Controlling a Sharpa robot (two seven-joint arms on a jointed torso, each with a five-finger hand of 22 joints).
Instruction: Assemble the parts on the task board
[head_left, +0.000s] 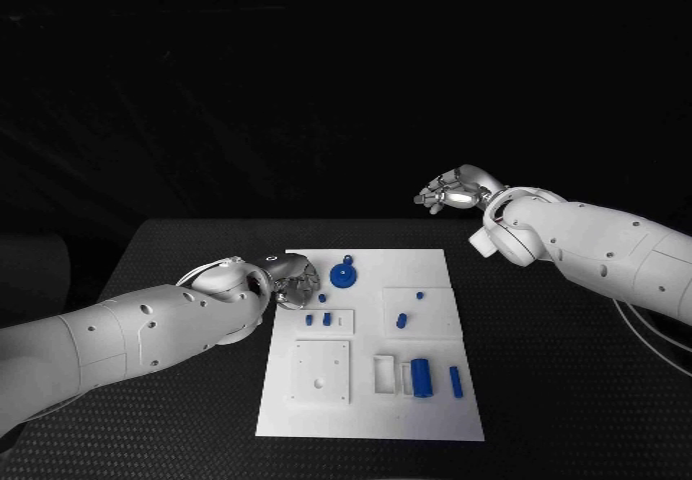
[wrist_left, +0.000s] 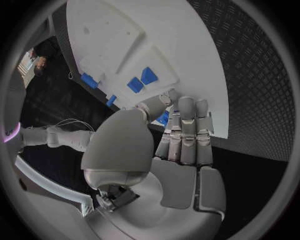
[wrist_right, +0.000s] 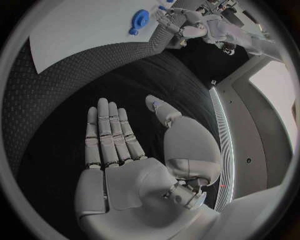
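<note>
1. Here, at the left of the head view, the left hand (head_left: 289, 277) sits over the left edge of the task board (head_left: 433, 420), near its far end. In the left wrist view its fingers (wrist_left: 186, 131) lie straight and close together, their tips down at the white plate beside a small blue part (wrist_left: 163, 118). The thumb bends in towards that same part, but whether the piece is actually pinched cannot be told.
2. Next, the task board is a white plate lying on the black table (head_left: 173, 420), in the middle.
3. On the board just right of the left hand lies a round blue part with a loop (head_left: 343, 273), at the far end.
4. Nearer the middle of the board stand two small blue pegs (head_left: 317, 319) side by side in a raised white block, and a further small blue piece (head_left: 402, 321) sits in the block to their right.
5. Towards the near end, a larger blue cylinder (head_left: 421, 376) lies beside a white frame, with a slim blue bar (head_left: 456, 381) just right of it.
6. Finally, the right hand (head_left: 456, 190) is raised beyond the far right corner of the board, well apart from it. The right wrist view shows it flat, palm bare, fingers (wrist_right: 109, 135) straight, thumb held apart, holding nothing.
</note>
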